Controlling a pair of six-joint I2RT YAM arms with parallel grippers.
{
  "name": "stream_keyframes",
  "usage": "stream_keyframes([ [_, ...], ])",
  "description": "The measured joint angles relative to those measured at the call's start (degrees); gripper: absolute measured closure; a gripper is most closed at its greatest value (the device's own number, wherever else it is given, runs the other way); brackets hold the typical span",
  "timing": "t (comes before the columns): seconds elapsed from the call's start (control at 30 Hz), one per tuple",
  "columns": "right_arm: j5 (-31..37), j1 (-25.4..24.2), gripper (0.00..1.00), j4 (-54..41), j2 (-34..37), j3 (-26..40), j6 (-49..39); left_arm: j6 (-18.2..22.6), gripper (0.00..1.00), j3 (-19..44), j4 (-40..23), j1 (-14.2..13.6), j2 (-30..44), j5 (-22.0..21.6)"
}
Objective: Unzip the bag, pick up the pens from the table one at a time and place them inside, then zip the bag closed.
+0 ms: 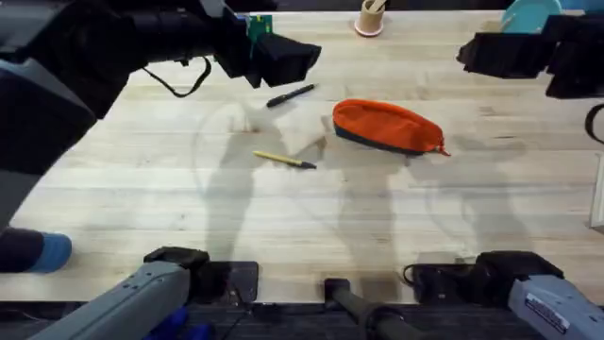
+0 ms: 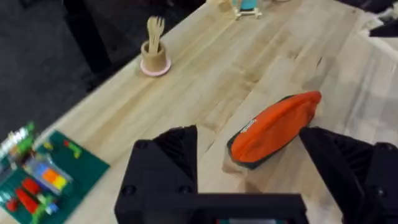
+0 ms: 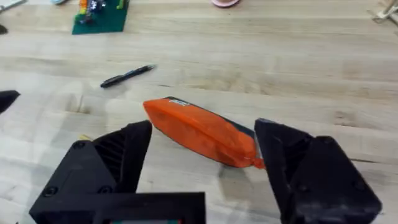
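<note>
The orange bag point(image 1: 387, 126) lies on the table point(image 1: 142, 198) right of centre, and its zipper looks closed. A black pen point(image 1: 291, 95) lies up and left of it, and a yellow pen point(image 1: 284, 160) lies down and left. My left gripper point(image 1: 300, 57) hovers high above the black pen, open and empty. In the left wrist view its open fingers point(image 2: 168, 162) frame the bag point(image 2: 273, 127) below. My right gripper point(image 1: 483, 53) hangs open, up and right of the bag. In the right wrist view the bag point(image 3: 199, 130) and black pen point(image 3: 127, 75) lie beyond it.
A tan cup point(image 1: 369, 17) holding wooden cutlery stands at the far edge. A green plate of bricks point(image 2: 37, 177) sits at the far left. A blue object point(image 1: 47, 250) lies at the near left edge, and a blue item point(image 1: 530, 13) sits far right.
</note>
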Motion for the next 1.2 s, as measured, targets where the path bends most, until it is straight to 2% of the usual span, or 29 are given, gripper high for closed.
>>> stream_keyframes([
  [0.13,-0.7,0.0,0.005,-1.6,0.0,0.0,0.0,5.2,0.010,0.6,-1.4,-1.1,0.0,0.3],
  [0.33,-1.3,0.0,0.005,-4.5,0.0,0.0,0.0,12.6,0.008,0.6,-6.9,-2.7,0.0,0.2],
  [0.5,-1.3,0.0,0.005,-5.0,0.0,0.0,0.0,16.8,0.008,0.6,-9.3,-3.2,0.9,0.1],
  [0.77,-1.3,0.0,0.006,-9.2,0.0,0.0,-1.1,18.5,0.008,0.6,-10.6,-3.2,5.1,-0.2],
  [1.2,-1.3,0.0,0.006,-10.4,0.0,0.0,-3.1,18.9,0.008,0.6,-10.7,-3.2,5.3,-0.9],
])
